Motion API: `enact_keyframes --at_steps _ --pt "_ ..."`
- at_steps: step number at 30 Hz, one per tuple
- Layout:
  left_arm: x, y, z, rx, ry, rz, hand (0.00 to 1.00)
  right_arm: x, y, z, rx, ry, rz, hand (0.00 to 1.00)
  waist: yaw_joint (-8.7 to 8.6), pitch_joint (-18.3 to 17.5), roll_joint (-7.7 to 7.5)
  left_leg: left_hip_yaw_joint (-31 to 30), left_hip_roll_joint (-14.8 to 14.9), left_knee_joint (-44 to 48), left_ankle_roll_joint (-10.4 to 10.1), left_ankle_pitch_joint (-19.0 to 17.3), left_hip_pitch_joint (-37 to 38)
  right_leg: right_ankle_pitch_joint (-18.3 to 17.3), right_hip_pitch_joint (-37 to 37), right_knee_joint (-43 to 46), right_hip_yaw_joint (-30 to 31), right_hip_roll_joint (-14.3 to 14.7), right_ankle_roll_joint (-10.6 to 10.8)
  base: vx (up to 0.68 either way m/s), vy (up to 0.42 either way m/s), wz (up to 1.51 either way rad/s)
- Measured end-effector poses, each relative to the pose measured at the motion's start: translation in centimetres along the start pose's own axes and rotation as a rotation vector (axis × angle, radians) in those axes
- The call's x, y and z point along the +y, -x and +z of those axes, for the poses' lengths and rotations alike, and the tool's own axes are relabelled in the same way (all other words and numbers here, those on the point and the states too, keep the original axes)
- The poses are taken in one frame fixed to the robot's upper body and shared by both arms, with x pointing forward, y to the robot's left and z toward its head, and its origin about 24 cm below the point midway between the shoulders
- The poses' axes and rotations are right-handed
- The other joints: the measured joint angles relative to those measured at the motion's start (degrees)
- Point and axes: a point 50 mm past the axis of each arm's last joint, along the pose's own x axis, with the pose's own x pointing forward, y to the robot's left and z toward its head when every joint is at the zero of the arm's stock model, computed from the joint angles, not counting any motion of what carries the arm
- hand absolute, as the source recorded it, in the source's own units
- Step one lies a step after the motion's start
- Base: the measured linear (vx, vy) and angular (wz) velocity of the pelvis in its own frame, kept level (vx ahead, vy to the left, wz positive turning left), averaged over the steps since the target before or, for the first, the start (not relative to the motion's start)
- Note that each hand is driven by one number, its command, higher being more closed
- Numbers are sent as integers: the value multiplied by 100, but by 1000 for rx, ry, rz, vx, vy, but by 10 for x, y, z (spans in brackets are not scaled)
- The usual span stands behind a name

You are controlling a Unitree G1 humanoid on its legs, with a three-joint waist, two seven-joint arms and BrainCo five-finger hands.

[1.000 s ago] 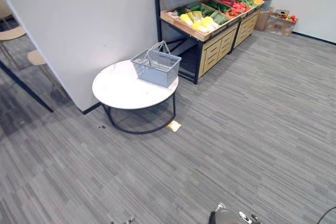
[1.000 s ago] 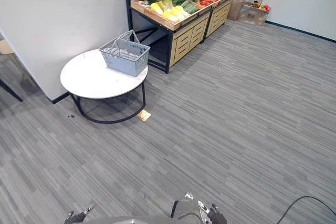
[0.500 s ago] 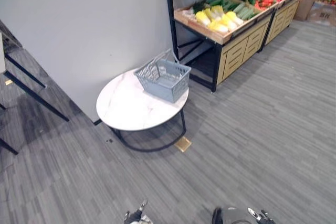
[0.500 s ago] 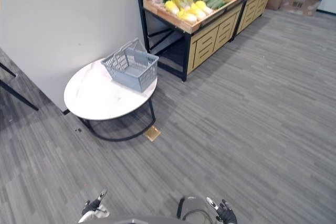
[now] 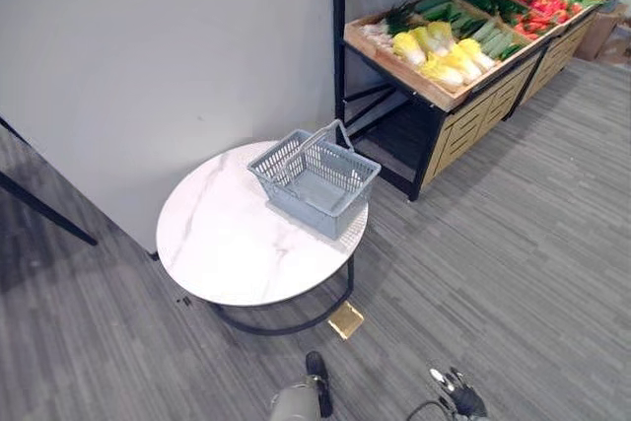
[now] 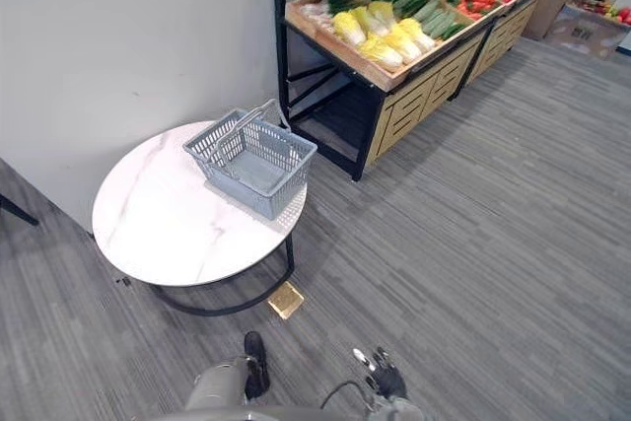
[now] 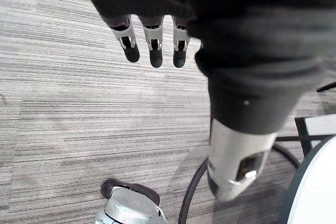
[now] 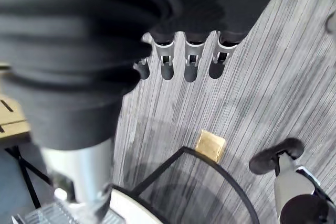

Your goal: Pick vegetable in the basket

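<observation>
Room's bright, w/ soft even light from above, no hard glare. The white table (image 5: 222,244) top is the brightest spot & has a faint shine. There's a soft dark patch on the floor (image 5: 513,244) under it. The basket (image 5: 315,212) drops a pale shadow on the table top right by it. It's v. dark under the veg shelf (image 6: 333,46). In the wrist views the covers of my left hand (image 7: 153,43) & right hand (image 8: 190,59) look near black, while the silver fingers catch some light.

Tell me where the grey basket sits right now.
In the left eye view the grey basket stands on the far right edge of the round white table, just short of the vegetable stand.
</observation>
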Motion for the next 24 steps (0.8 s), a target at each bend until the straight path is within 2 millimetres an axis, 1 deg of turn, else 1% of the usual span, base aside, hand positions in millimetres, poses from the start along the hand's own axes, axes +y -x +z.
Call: enact_keyframes --at_steps 1,2,3,4,5,6,7,8,9,10,11,12,13,14,15,16,17,18,19,20,21,22,23,24 --pt "-1 -1 3 -1 -14 1 0 2 -1 2 -3 10 5 0 -9 -27 -40 1 -195 -50 103 -171 229 345 -197 705 96 -204 213 626 318 23" --pt "0 -2 3 6 -20 8 0 1 -2 2 0 9 2 0 -18 -18 -64 4 -291 -119 118 -259 380 483 -351 1221 98 -330 395 692 332 22" --pt "3 -3 3 14 -60 22 0 2 -3 4 -5 10 0 0 -70 10 -129 17 -498 -294 148 -461 848 1202 -933 2906 182 -681 624 459 207 12" --pt "4 -4 5 10 -85 22 0 2 -4 6 -10 11 3 0 -95 41 -116 -9 -594 -364 107 -582 1124 1279 -1369 3990 195 -872 669 437 188 9" --pt "4 -4 5 7 -99 20 0 1 -4 8 -14 15 2 0 -127 51 -123 -22 -632 -438 98 -640 1322 1220 -1617 4540 124 -971 591 335 111 3" --pt "3 -4 7 4 -112 14 0 -2 -3 9 -17 24 0 0 -140 50 -105 -86 -667 -575 67 -714 1633 1078 -1898 5052 -43 -1051 371 386 116 17" --pt "-1 -5 11 -8 -125 0 0 -3 -3 10 -24 37 5 0 -147 35 -81 -188 -686 -768 25 -756 1943 753 -2190 5274 -347 -1066 224 388 91 36" --pt "-5 -5 17 -25 -128 -17 0 -4 -2 11 -35 39 6 0 -172 42 -94 -316 -697 -875 -10 -780 2101 450 -2420 5179 -560 -1064 223 442 19 71" --pt "-9 -6 24 -49 -138 -40 0 -6 -2 12 -41 47 5 0 -238 50 -80 -520 -660 -941 -28 -793 2252 124 -2725 4533 -848 -1021 220 380 -39 73" --pt "-10 -6 25 -53 -136 -46 0 -6 -2 13 -47 50 8 0 -283 64 -57 -616 -631 -941 -43 -826 2305 93 -2782 4140 -931 -985 241 448 -99 78" --pt "-12 -6 24 -52 -114 -57 0 -6 -2 15 -52 54 9 0 -314 78 -26 -757 -577 -940 -90 -875 2378 102 -2859 3474 -956 -896 256 308 -115 74" --pt "-18 -5 26 -54 -93 -82 0 -9 -1 15 -51 57 1 0 -316 117 37 -946 -467 -935 -171 -936 2452 169 -2867 2393 -866 -719 333 303 -138 74" --pt "-18 -5 26 -53 -84 -88 0 -11 0 13 -48 55 -8 0 -304 131 66 -1035 -408 -935 -214 -962 2503 243 -2860 1861 -745 -617 357 381 -252 86" --pt "-24 -4 29 -59 -51 -106 0 -12 0 14 -60 52 -11 0 -296 143 95 -1270 -284 -904 -338 -1042 2522 475 -2865 993 -343 -427 356 456 -371 92" --pt "-25 -4 30 -62 -18 -115 0 -11 0 14 -65 51 -11 0 -295 145 100 -1508 -154 -791 -504 -1177 2516 793 -2856 422 122 -275 372 454 -417 96" --pt "-26 -3 30 -62 3 -123 0 -11 1 13 -65 53 -10 0 -286 141 89 -1628 -109 -728 -592 -1266 2503 933 -2824 262 314 -208 397 362 -448 109" --pt "-26 -4 32 -57 51 -135 0 -7 2 9 -61 50 -2 0 -272 111 0 -1895 -65 -585 -771 -1436 2504 1118 -2688 154 592 -206 414 356 -516 118" --pt "-25 -3 29 -36 98 -140 0 -9 4 6 -59 51 -10 0 -258 75 -4 -2123 63 -505 -960 -1568 2560 1458 -2591 352 499 -180 595 349 -515 116" --pt "-31 -1 22 -8 122 -152 0 -15 3 11 -67 73 -23 0 -254 79 110 -2115 275 -493 -978 -1556 2576 1370 -2547 471 278 -58 489 339 -473 101" --pt "-38 4 13 21 171 -161 0 -20 3 16 -74 102 -43 0 -239 17 357 -1948 573 -536 -1071 -1431 2594 1126 -2477 599 -20 114 363 303 -401 79" --pt "-42 6 8 37 200 -156 0 -21 2 21 -80 126 -45 0 -229 18 449 -1867 739 -632 -1188 -1238 2634 956 -2429 711 -177 208 278 289 -386 78" --pt "-43 7 7 42 219 -146 0 -18 0 24 -87 137 -41 0 -192 13 473 -1809 845 -724 -1283 -1010 2677 853 -2400 777 -293 281 189 235 -376 51" --pt "-43 7 7 45 231 -136 0 -13 -2 26 -91 150 -24 0 -117 11 476 -1705 948 -777 -1298 -803 2682 803 -2340 751 -406 348 111 170 -371 49" --pt "-42 7 8 45 237 -125 0 -6 -5 26 -93 155 -7 0 -93 13 455 -1579 1058 -786 -1247 -551 2582 767 -2203 617 -606 428 50 167 -424 59"
